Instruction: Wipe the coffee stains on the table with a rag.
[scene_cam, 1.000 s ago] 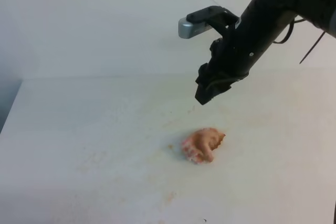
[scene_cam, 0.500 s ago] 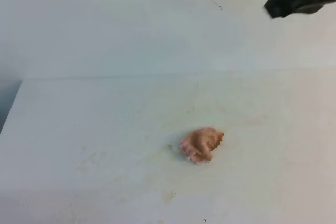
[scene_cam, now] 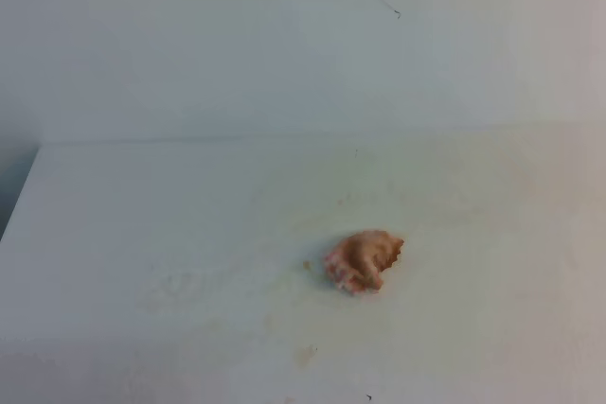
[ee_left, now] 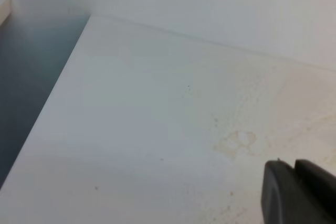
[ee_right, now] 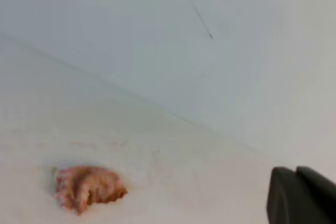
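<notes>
The rag [scene_cam: 363, 260] is a crumpled pinkish-peach lump lying free on the white table [scene_cam: 142, 224], right of centre; it also lies low on the left in the right wrist view [ee_right: 86, 187]. A small orange-brown speck of the coffee stains [scene_cam: 307, 264] sits just left of the rag, and a faint brownish smear [scene_cam: 305, 355] lies nearer the front. Neither arm appears in the exterior high view. My right gripper [ee_right: 296, 171] shows at the lower right corner of its view, fingers together, far from the rag. My left gripper [ee_left: 294, 165] is also shut, over bare tabletop.
A pale wall [scene_cam: 284, 35] rises behind the table. The table's left edge [ee_left: 58, 93] drops to a dark floor. A faint yellowish mark [ee_left: 236, 142] discolours the tabletop ahead of the left gripper.
The right arm, above the rag a second ago, has withdrawn up and to the right, out of the exterior view. Its gripper has shut. The rag stays where it was.
</notes>
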